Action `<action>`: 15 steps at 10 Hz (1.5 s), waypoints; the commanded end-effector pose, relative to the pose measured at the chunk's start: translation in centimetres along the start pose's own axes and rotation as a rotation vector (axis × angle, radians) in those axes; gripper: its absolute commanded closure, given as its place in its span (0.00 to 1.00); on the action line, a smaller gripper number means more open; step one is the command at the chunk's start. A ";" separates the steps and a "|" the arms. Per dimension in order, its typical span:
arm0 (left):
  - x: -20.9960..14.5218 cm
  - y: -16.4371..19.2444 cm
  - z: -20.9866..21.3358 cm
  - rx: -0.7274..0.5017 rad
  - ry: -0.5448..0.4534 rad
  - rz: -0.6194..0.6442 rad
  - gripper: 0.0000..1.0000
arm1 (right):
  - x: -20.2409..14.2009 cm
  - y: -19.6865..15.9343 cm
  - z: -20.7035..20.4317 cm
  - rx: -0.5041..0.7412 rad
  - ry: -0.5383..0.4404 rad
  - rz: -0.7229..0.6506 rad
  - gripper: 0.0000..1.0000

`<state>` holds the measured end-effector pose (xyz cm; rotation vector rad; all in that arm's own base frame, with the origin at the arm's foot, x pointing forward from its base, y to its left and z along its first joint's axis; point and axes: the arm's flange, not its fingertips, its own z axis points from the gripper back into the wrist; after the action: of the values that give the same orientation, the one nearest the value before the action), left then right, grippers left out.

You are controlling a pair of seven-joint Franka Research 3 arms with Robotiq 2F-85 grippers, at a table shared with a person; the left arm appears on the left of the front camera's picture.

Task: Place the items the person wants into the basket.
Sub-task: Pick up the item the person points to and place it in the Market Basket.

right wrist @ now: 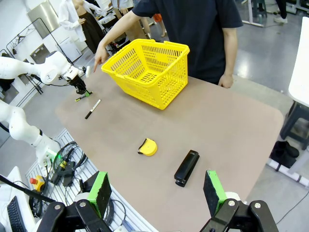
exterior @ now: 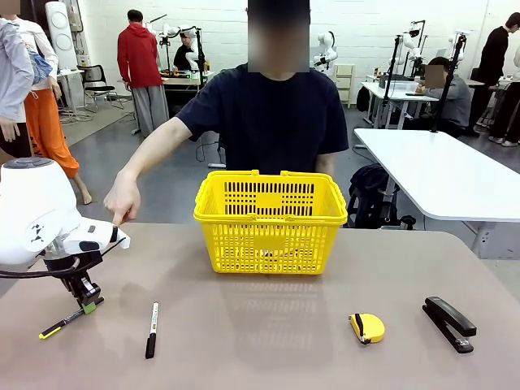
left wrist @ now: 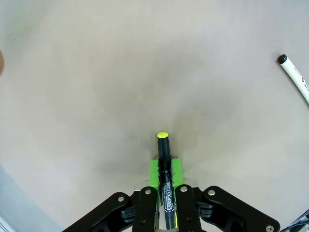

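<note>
L gripper clamps pen (marker just beside).

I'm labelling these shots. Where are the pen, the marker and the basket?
pen [left wrist: 163, 152], left wrist view, black barrel.
marker [exterior: 153, 318], front view, white barrel.
basket [exterior: 270, 248], front view, front wall.

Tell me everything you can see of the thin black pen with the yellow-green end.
The pen is slim and black, plastic by the look, with a yellow-green end and white print on its barrel. It sits low at the table's left side, coloured end toward the robot's edge. The left gripper is shut on it, green pads either side. Whether it touches the table is unclear.
</note>
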<state>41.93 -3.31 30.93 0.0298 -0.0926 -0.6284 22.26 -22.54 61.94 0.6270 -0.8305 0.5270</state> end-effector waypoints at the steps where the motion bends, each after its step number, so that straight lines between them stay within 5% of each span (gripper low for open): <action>1: -7.1 -4.0 0.0 -0.030 -0.020 -0.027 1.00 | 0.3 -0.1 0.0 0.022 -0.033 0.011 0.00; 5: -7.0 -6.7 17.2 -0.001 -0.119 -0.228 1.00 | 0.3 -0.1 0.0 0.022 -0.033 0.011 0.00; 7: -4.3 -8.5 22.7 0.056 -0.129 -0.295 1.00 | 0.3 -0.1 0.0 0.022 -0.033 0.011 0.00; 10: 7.2 -13.5 28.2 0.102 -0.122 -0.488 1.00 | 0.3 -0.1 0.0 0.022 -0.033 0.011 0.00; 13: 21.4 -17.9 30.6 0.166 -0.130 -0.640 1.00 | 0.3 -0.1 0.0 0.022 -0.033 0.011 0.00; 15: 27.4 -19.9 29.3 0.170 -0.140 -0.683 1.00 | 0.3 -0.1 0.0 0.022 -0.033 0.011 0.00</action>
<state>47.86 -34.07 59.60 0.1545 -0.2993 -1.3079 22.27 -22.53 61.97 0.6264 -0.8296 0.5268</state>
